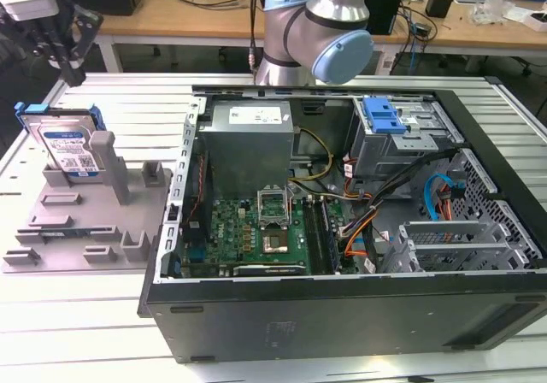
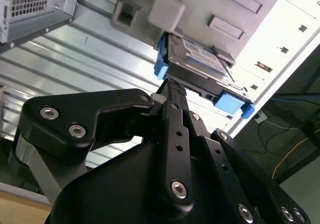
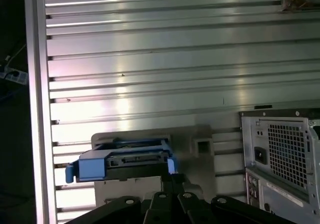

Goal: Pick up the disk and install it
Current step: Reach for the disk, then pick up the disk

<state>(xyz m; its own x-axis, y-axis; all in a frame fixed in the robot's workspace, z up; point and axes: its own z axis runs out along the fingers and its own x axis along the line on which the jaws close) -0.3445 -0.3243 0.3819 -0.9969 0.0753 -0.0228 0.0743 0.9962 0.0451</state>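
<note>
Jaws (image 1: pixel 70 71) hung just above the disk (image 1: pixel 70 148), with a gap between them and it in the exterior view; they were clenched. The disk stood on edge in a grey moulded holder (image 1: pixel 94 229) at the exterior view's left, with its label facing the camera and blue rails on its edges. In the second wrist view the disk (image 2: pixel 197 59) sat just beyond my tips. The counter (image 1: pixel 120 101) was ribbed aluminium, bright with glare. An open computer case (image 1: pixel 342 323) lay on it beside the holder, boards and wiring exposed. Behind it stood a wooden counter (image 1: pixel 197 20) strewn with cables.
</note>
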